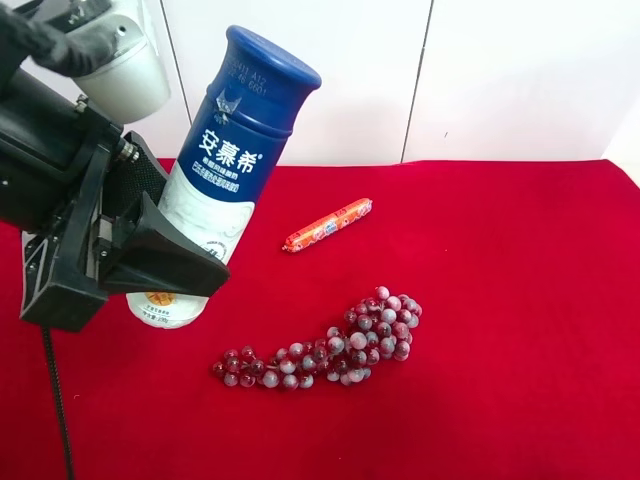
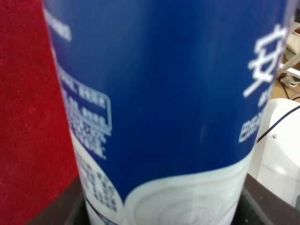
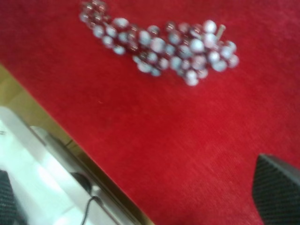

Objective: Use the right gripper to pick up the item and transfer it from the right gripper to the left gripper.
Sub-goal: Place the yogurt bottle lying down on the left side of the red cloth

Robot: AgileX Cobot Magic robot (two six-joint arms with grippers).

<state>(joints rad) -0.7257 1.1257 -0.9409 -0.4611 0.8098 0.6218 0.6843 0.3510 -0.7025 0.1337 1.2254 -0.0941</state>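
The item, a white bottle [image 1: 232, 165] with a dark blue cap and a blue label, is tilted and held near its lower body by the left gripper [image 1: 195, 262], on the arm at the exterior high view's left. Its broad wedge-shaped fingers [image 1: 160, 258] are shut on it. In the left wrist view the bottle [image 2: 164, 93] fills the frame between the two fingers [image 2: 70, 213]. Its base is clear of the cloth. The right gripper [image 3: 140, 194] is open and empty above the red cloth, apart from the bottle, with only its fingertips [image 3: 276, 187] showing. It is out of the exterior high view.
A slim orange sausage stick [image 1: 327, 224] lies on the red cloth [image 1: 520, 300] right of the bottle. A bunch of red-grey grapes [image 1: 330, 345] lies in front of it, also in the right wrist view [image 3: 159, 44]. The cloth's edge [image 3: 70, 136] and a white frame are below the right gripper.
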